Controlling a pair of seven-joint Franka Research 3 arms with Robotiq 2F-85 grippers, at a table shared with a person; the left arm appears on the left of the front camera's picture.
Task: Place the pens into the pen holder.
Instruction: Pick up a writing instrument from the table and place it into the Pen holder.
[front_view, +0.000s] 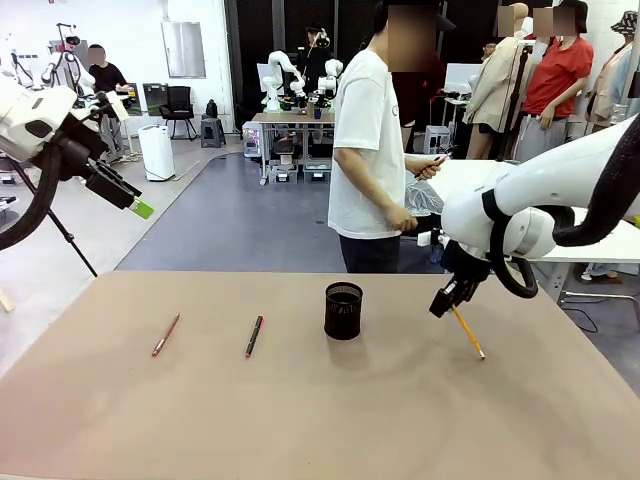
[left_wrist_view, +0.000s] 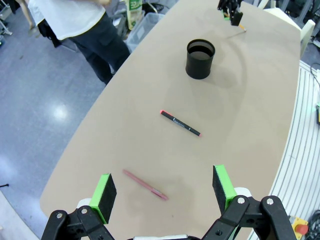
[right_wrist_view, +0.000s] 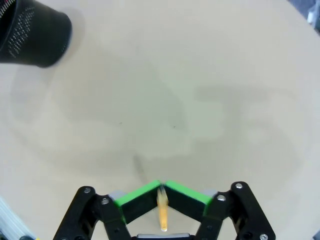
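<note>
Right wrist view shows right claw (right_wrist_view: 161, 190) clamped on yellow pencil (right_wrist_view: 162, 214); left claw (left_wrist_view: 163, 188) gapes.

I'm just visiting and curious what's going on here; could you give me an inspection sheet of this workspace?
Surface: tan table, flat.
Job's things: black mesh pen holder upright mid-table; black pen and copper pen lying to its left; yellow pencil tilted.
Clutter: nothing seen.
Grippers: left gripper raised, jaws open; right gripper, jaws shut on the yellow pencil.
Cables: black hose along each arm.
Surroundings: person standing at far side; other tables behind.
</note>
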